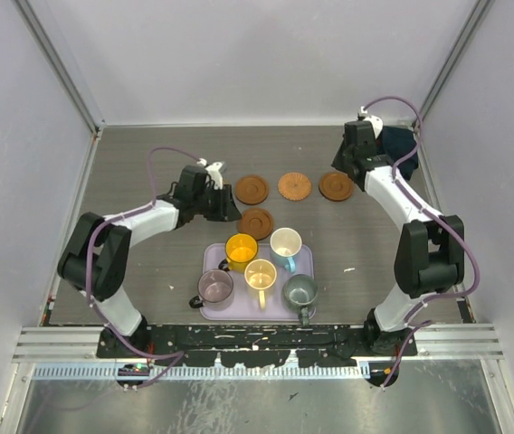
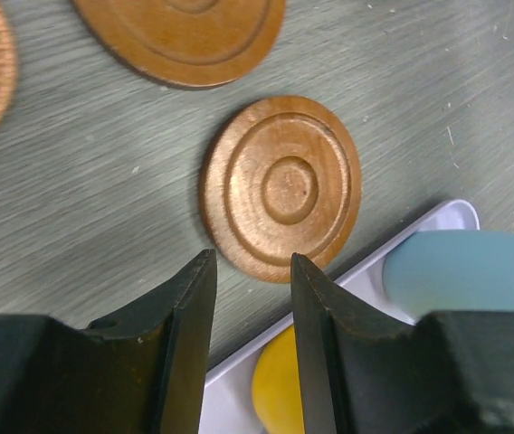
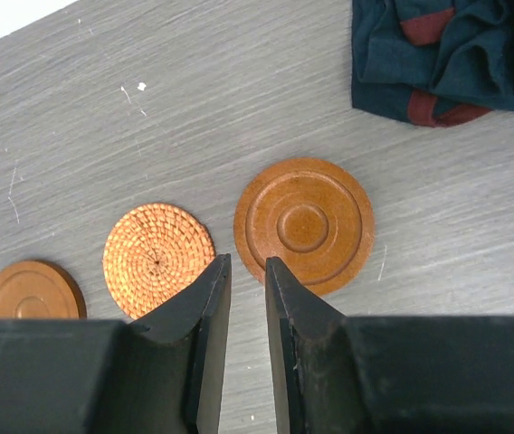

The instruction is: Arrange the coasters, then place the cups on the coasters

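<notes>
Wood-brown discs first, from overhead: four coasters show, and a fifth I cannot find. The lone coaster (image 1: 255,221) lies just off the tips of the left gripper (image 1: 230,210), between it and the lavender tray (image 1: 243,310). The other three run in a row further out: the left-end coaster (image 1: 252,189), the woven coaster (image 1: 294,185) and the right-end coaster (image 1: 336,185), the last just beside the right gripper (image 1: 346,167). All five cups (image 1: 260,272) stand crowded on the tray, none on a coaster yet.

Left wrist: the jaws stand partly apart with nothing between them. The lone coaster lies flat just beyond the fingertips (image 2: 204,260), a smooth disc turned in raised rings round a central boss, thin at the rim. Its near edge sits close to the middle of the tray's long side. Such a low edge on the grained tabletop (image 2: 103,199) could slip out of a pinch, or a push could ride it onto the tray's lip.

Right wrist: the jaws are parted by only a slit and hold nothing. The right-end coaster lies ahead and slightly right of them, the woven coaster ahead-left, coiled like basketwork. A crumpled dark cloth (image 3: 438,54) with red bands lies beyond, and a wide swing could snag it
</notes>
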Controlling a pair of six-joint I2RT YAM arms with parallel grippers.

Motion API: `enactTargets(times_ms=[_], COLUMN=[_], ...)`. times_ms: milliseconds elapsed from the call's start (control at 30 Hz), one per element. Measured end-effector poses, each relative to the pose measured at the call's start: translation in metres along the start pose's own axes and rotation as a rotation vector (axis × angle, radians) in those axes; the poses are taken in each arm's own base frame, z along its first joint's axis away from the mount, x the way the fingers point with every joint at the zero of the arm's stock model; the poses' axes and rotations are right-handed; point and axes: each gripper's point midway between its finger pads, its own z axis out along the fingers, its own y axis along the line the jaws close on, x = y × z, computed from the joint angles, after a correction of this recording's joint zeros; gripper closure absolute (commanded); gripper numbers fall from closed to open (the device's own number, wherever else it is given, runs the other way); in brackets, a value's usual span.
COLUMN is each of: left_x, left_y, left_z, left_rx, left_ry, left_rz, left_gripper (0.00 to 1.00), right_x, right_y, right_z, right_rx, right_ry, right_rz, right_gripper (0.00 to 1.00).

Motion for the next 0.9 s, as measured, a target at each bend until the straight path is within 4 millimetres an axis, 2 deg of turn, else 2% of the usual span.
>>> enactTargets(times_ms=[100,300,500,667,900], left_x=[0.004,-0.005,-0.003,0.004,0.017], left_y=[-0.014,-0.041,-0.054,-0.060,-0.051], left_z=[0.014,0.040,0.059,0.069,0.077], left_rx=[0.042,0.138,0.181,0.186,0.134], left_ry=[0.027,0.030,0.055,0.084,0.140], left_rz=[0.019,0.030,0.019,0.025,0.016], left_gripper=[0.72,0.85,1.00,1.00,1.00], right_x=[0.005,0.016,0.004,-0.008,-0.005], right_y=[-0.005,-0.014,-0.015,-0.013,-0.014], right_z=[-0.009,-0.023,-0.045,-0.056,-0.055], right_rx=[-0.001,0.002,-0.017,-0.033,-0.032], right_ry=[-0.002,0.004,-0.045,-0.085,-0.080], right_rz=[0.001,0.000,0.014,0.025,0.026], right_gripper=[0.72,0.72,0.72,0.72,0.72])
